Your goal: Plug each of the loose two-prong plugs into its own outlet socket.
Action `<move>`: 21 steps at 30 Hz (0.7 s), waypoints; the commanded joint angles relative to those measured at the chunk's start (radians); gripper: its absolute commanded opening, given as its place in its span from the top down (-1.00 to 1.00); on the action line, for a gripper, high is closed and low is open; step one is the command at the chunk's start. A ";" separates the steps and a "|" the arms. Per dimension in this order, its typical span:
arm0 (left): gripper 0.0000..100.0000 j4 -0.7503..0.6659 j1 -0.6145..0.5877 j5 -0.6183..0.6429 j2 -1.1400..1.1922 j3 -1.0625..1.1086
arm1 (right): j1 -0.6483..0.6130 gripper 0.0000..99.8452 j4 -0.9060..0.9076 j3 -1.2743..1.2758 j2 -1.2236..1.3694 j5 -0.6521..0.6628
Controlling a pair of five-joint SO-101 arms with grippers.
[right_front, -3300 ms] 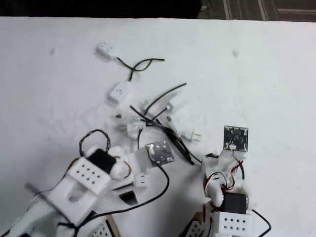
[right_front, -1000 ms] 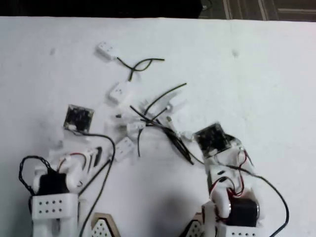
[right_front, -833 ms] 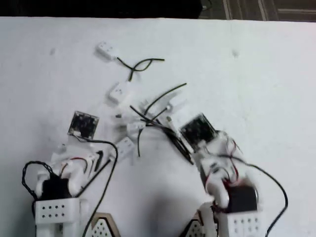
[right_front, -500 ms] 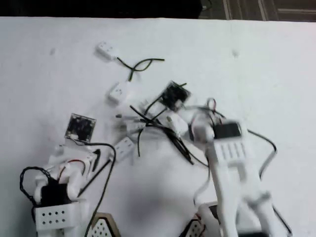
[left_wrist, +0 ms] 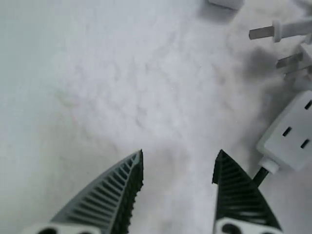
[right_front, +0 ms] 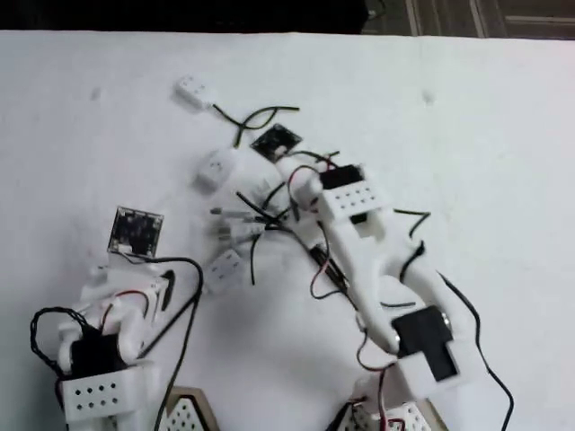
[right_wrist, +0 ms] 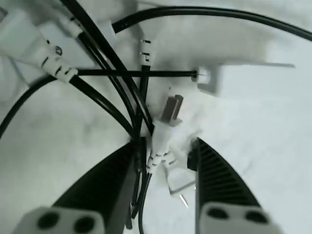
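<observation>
1. Step, as judged: plug pickup. Right hand (right_wrist: pixel 165 146) spread, straddling a plug (right_wrist: pixel 164 130) among cables (right_wrist: pixel 105 61); no grip yet.
2. Left hand (left_wrist: pixel 179 155) spread over worktop (left_wrist: pixel 97 73), socket (left_wrist: pixel 288 136) just beside.
3. Next: clamp plug, lift clear of cables.

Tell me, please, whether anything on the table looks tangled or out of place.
Yes: the black cords cross each other in a knot mid-table, with loose plugs caught among them. One plug lies inside the open right gripper, hemmed in by crossing cords. Nothing looks damaged.
</observation>
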 commanded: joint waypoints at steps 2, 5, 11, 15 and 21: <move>0.53 -0.026 -0.007 -0.003 -0.008 0.014 | -0.007 0.72 -0.074 -0.044 0.084 -0.011; 0.53 -0.028 -0.007 -0.003 -0.008 0.015 | 0.001 0.84 -0.084 -0.049 0.131 -0.008; 0.53 -0.028 -0.007 -0.003 -0.008 0.015 | 0.068 0.96 -0.016 -0.109 0.096 0.014; 0.53 -0.031 -0.007 -0.003 -0.008 0.020 | 0.114 0.96 0.093 -0.147 -0.022 0.017; 0.53 -0.035 -0.007 -0.003 -0.008 0.025 | 0.286 0.96 0.153 -0.155 -0.225 -0.189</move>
